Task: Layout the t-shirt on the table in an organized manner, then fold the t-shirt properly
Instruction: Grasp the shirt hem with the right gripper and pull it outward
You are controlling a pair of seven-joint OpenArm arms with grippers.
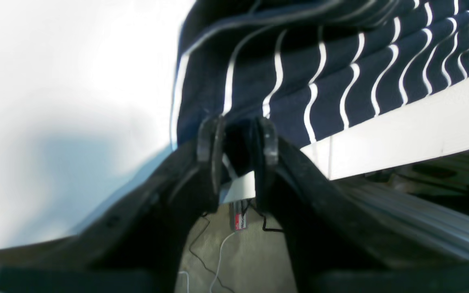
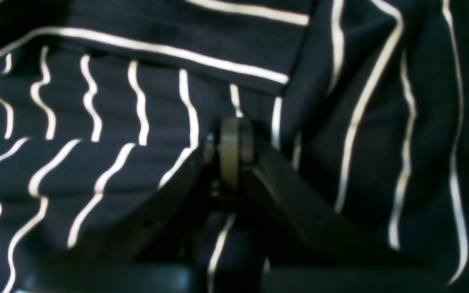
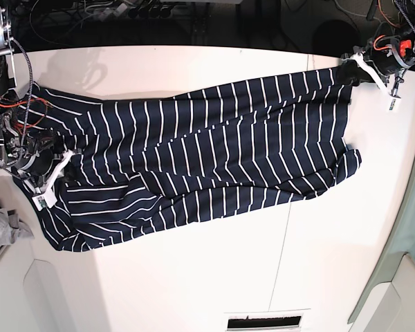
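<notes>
Navy striped t-shirt (image 3: 194,159) lies stretched across our white surface (image 3: 194,277). At the base view's left, our right gripper (image 3: 50,181) has its jaws pinched shut on cloth; far right, our left gripper (image 3: 351,71) hovers part open over a corner. Soft and limp, it seems best held by edges.
</notes>
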